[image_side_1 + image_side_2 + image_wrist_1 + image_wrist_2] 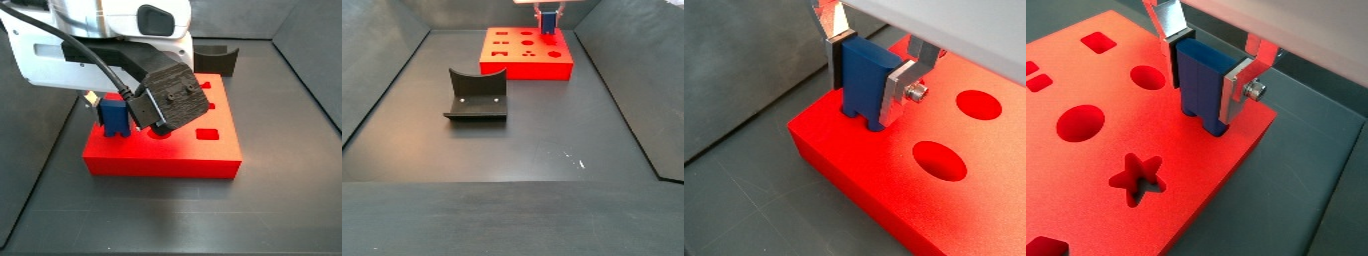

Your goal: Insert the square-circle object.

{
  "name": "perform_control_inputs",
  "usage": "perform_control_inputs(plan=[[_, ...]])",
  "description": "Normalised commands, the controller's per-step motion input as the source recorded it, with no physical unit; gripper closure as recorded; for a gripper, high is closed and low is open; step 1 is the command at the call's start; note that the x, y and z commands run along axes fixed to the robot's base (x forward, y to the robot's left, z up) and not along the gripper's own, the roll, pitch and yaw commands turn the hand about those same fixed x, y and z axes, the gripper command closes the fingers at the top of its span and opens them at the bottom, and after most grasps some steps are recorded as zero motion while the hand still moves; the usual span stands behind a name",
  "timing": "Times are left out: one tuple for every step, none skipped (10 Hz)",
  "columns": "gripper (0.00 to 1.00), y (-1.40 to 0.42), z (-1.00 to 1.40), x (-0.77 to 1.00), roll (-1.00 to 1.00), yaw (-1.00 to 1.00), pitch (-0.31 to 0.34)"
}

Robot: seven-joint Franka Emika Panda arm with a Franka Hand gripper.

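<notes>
On dark table (543, 150), gripper (867, 68) clamping upright blue square-circle object (862, 85), touching red block (1106, 170) near corner; star hole (1138, 176) nearby, grey holder (476, 96) well apart.

My claw (1209, 85) points straight down, wrist vertical. Its silver fingers (905, 85) are clamped on the blue peg (865, 85).

The gripper (871, 68) has flat silver finger plates (1240, 85) with a screw head at one tip's 3 o'clock side (white housing and black cables above).
</notes>
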Motion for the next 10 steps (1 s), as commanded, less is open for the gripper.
perform_control_inputs(plan=[[1.00,0.00,-0.62,0.00,-0.01,0.00,-0.316],[1.00,-0.02,-0.71,0.00,0.08,-0.02,-0.147],[1.00,-0.07,-0.54,0.08,0.18,-0.07,0.040],[1.00,-0.06,-0.50,0.11,0.20,-0.15,0.197],[1.00,-0.09,-0.41,0.14,0.23,-0.22,0.284],[1.00,-0.23,-0.54,0.17,0.26,-0.13,0.220],[1.00,-0.24,-0.64,0.24,0.26,-0.18,0.167],[1.00,-0.28,-0.85,0.00,0.21,-0.05,0.000],[1.00,-0.05,-0.51,0.00,0.07,0.00,0.000],[1.00,0.00,0.00,0.00,0.00,0.00,0.000]])
